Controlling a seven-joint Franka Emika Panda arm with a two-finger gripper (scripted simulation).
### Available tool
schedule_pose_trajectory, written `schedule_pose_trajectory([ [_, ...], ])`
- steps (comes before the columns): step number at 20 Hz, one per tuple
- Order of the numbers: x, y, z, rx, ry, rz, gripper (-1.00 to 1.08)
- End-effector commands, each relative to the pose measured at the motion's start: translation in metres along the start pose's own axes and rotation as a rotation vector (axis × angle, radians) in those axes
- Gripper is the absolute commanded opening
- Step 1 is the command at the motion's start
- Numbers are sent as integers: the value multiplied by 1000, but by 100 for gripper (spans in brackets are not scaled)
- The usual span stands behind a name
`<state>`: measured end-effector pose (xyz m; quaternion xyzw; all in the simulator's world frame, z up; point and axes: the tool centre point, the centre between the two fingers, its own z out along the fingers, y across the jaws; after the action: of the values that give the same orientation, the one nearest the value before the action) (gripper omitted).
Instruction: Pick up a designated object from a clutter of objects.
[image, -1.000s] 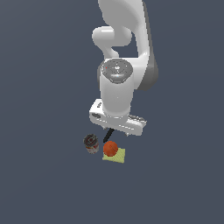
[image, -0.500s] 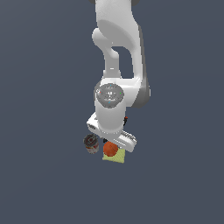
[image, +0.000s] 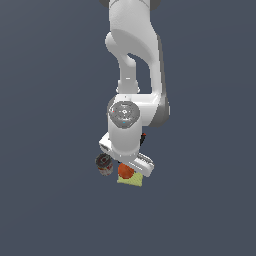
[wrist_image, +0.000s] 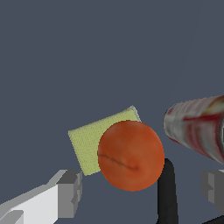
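In the exterior view I see the white Panda arm (image: 134, 65) reaching straight down over the clutter on the dark grey floor (image: 45, 210). Its wrist housing hides most of the gripper (image: 126, 167), so from here I cannot tell how wide the fingers stand. The orange-red ball (image: 125, 171) peeks out just below the hand, partly covered by it. The ball overlaps the yellow-green square pad (image: 132, 180), whose edge shows below the ball and toward the exterior view's right of it. The small can (image: 104, 164) with its dark top stands just beside the ball, on the exterior view's left of it. A small red spot (image: 144, 135) shows beside the wrist; I cannot tell what it belongs to.

In the wrist view the ball (wrist_image: 131, 155) fills the middle, smooth and round with a faint dark seam across it. The gripper (wrist_image: 142, 189) is spread wide, with one grey fingertip (wrist_image: 70, 192) on one side of the ball and the other (wrist_image: 213, 186) well out on the far side, neither touching it; it grips nothing. The pad (wrist_image: 94, 140) lies behind the ball, overlapped by it. The can (wrist_image: 197, 127), with red and pale label markings, lies to the ball's other side, near but apart. A black bar (wrist_image: 166, 194), part of the spring clamp, runs just beside the ball between it and the far fingertip.
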<state>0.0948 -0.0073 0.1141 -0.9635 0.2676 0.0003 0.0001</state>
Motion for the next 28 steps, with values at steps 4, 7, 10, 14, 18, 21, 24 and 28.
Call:
schedule_pose_trajectory([
  [4, 0, 1, 23, 0, 0, 2, 100],
  [7, -1, 1, 38, 0, 0, 4, 100],
  [10, 0, 0, 46, 0, 1, 4, 100],
  [14, 1, 0, 48, 0, 1, 4, -100],
  [18, 1, 0, 48, 0, 1, 4, -100],
  [21, 1, 0, 48, 0, 1, 4, -100],
  [24, 7, -4, 34, 13, 21, 4, -100],
  [28, 5, -4, 31, 13, 21, 4, -100],
])
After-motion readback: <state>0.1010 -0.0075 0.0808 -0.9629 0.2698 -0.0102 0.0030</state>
